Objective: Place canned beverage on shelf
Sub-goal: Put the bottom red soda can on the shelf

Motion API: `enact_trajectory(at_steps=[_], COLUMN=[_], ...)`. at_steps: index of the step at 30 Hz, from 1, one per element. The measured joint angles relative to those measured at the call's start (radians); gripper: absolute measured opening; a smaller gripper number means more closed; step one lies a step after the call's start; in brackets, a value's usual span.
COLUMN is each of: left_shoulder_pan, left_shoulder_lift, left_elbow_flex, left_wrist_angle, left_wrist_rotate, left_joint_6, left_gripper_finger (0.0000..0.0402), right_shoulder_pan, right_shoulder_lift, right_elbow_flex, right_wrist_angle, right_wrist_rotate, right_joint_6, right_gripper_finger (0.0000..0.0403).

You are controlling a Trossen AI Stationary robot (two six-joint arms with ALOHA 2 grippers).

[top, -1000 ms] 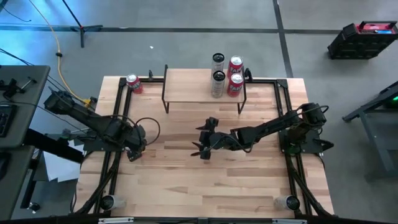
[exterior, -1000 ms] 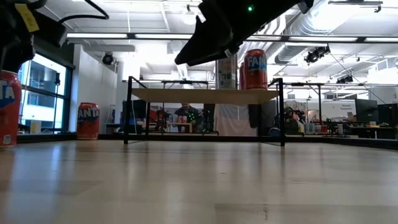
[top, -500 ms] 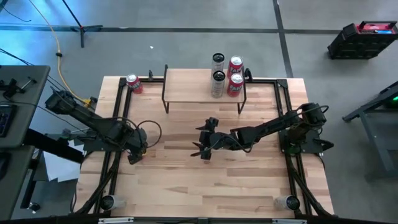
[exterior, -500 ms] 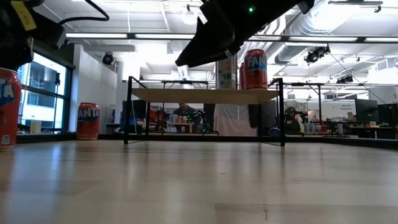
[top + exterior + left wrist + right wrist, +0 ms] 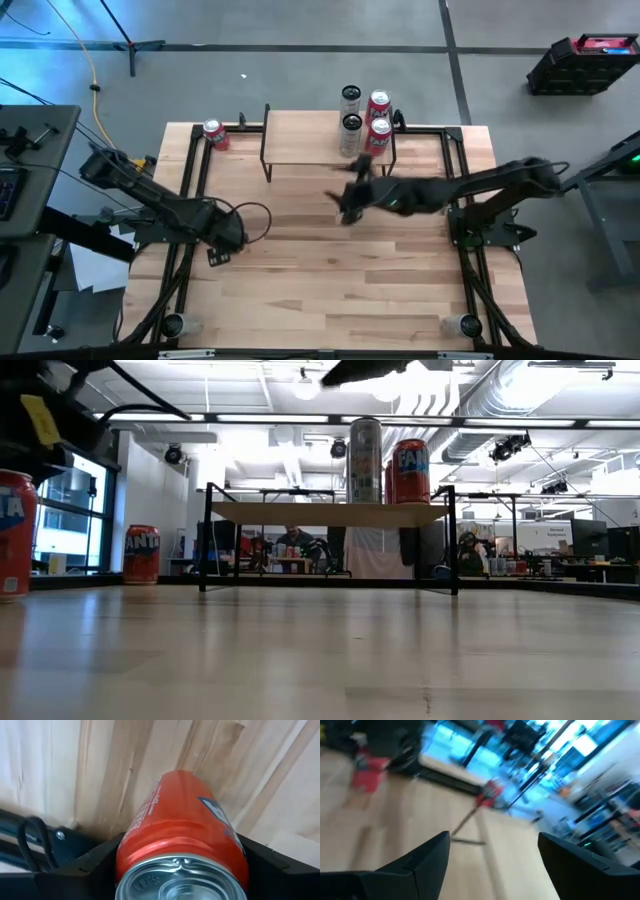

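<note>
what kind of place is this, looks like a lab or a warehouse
Probably a robotics lab in an open industrial hall: exposed ceiling ducts, workbenches in the background, and a wooden test table with a black frame and two mounted arms.

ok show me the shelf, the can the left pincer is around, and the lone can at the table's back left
shelf (image 5: 305, 140): high view, plank top.
red can (image 5: 182, 840): left wrist view, its side.
back-left can (image 5: 215, 133): high view, its top.

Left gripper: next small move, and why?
Probably close fully on the red can, then lift. It sits between the left gripper's fingers and stands on the table at its left side; the shelf holds four cans already.
</note>
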Motion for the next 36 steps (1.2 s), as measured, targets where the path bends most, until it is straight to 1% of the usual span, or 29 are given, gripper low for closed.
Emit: enact_trajectory(at_steps=[3, 6, 9, 11, 14, 17, 21, 23, 25, 27, 28, 31, 33, 34, 36], left_shoulder_pan=[0.04, 0.093, 0.141, 0.156, 0.157, 0.157, 0.173, 0.2, 0.242, 0.294, 0.324, 0.42, 0.476, 0.505, 0.554], left_shoulder_lift=[-0.019, -0.035, -0.051, -0.057, -0.058, -0.059, -0.064, -0.061, -0.055, -0.051, -0.05, -0.027, 0.006, 0.029, 0.087], left_elbow_flex=[-0.004, 0.013, 0.083, 0.142, 0.241, 0.353, 0.493, 0.554, 0.591, 0.611, 0.613, 0.609, 0.611, 0.619, 0.654], left_wrist_angle=[-0.001, -0.022, -0.085, -0.144, -0.246, -0.324, -0.309, -0.306, -0.279, -0.185, -0.128, 0.031, 0.141, 0.173, 0.183], left_wrist_rotate=[-0.011, 0.007, 0.052, 0.058, 0.055, 0.014, -0.065, -0.113, -0.179, -0.239, -0.253, -0.249, -0.247, -0.243, -0.24], left_joint_6=[0.054, 0.102, 0.19, 0.236, 0.293, 0.351, 0.443, 0.507, 0.588, 0.678, 0.721, 0.831, 0.879, 0.892, 0.913], left_gripper_finger=[0.0283, 0.0283, 0.0283, 0.0283, 0.0283, 0.0283, 0.0283, 0.0283, 0.0283, 0.0283, 0.0283, 0.0283, 0.0283, 0.0283, 0.0283], right_shoulder_pan=[-0.052, -0.109, -0.145, -0.154, -0.157, -0.157, -0.157, -0.156, -0.156, -0.156, -0.156, -0.154, -0.146, -0.142, -0.134], right_shoulder_lift=[-0.085, -0.143, -0.181, -0.205, -0.232, -0.241, -0.236, -0.234, -0.234, -0.234, -0.234, -0.234, -0.239, -0.241, -0.261], right_elbow_flex=[0.0, 0.0, 0.0, 0.0, 0.002, 0.002, 0.002, 0.002, 0.002, 0.002, 0.002, 0.002, 0.002, 0.002, 0.001], right_wrist_angle=[-0.001, 0.009, 0.074, 0.108, 0.146, 0.21, 0.255, 0.244, 0.226, 0.215, 0.214, 0.217, 0.217, 0.223, 0.207], right_wrist_rotate=[-0.03, -0.125, -0.235, -0.277, -0.306, -0.321, -0.32, -0.288, -0.253, -0.236, -0.234, -0.234, -0.232, -0.222, -0.19], right_joint_6=[-0.038, -0.057, -0.062, -0.059, 0.004, 0.08, 0.093, 0.114, 0.145, 0.181, 0.193, 0.208, 0.196, 0.183, 0.147], right_gripper_finger=[0.0287, 0.0287, 0.0287, 0.0287, 0.0287, 0.0287, 0.0287, 0.0287, 0.0287, 0.0287, 0.0287, 0.0287, 0.0287, 0.0287, 0.0287])
